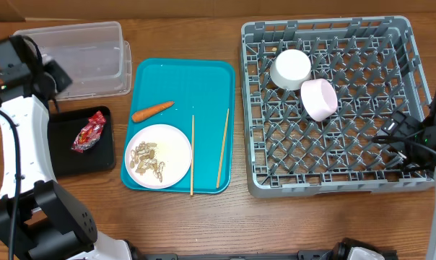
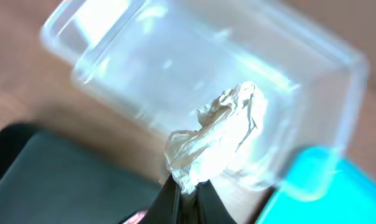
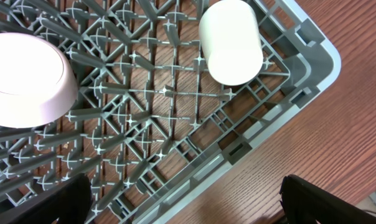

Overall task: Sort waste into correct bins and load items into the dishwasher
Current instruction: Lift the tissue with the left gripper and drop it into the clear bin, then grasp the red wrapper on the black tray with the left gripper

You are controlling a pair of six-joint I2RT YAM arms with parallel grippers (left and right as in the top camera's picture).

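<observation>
My left gripper [image 2: 188,196] is shut on the crumpled white wrapper [image 2: 219,134] and holds it above the near wall of the clear tub [image 2: 194,62]; in the overhead view it [image 1: 57,78] is at the tub's [image 1: 88,54] front left. The red wrapper [image 1: 88,132] lies in the black tray [image 1: 63,155]. The carrot [image 1: 152,110], the white plate [image 1: 173,148] with nut-shell scraps [image 1: 146,159], and two chopsticks [image 1: 192,154] [image 1: 223,148] lie on the teal tray. The grey rack [image 1: 348,155] holds a white cup [image 3: 231,40] and a pale pink bowl [image 3: 23,81]. My right gripper [image 3: 188,205] is open and empty at the rack's right edge.
The teal tray [image 1: 203,79] sits between the bins and the rack. The black tray lies directly in front of the clear tub. Bare wooden table [image 3: 337,143] runs beside the rack and along the front edge.
</observation>
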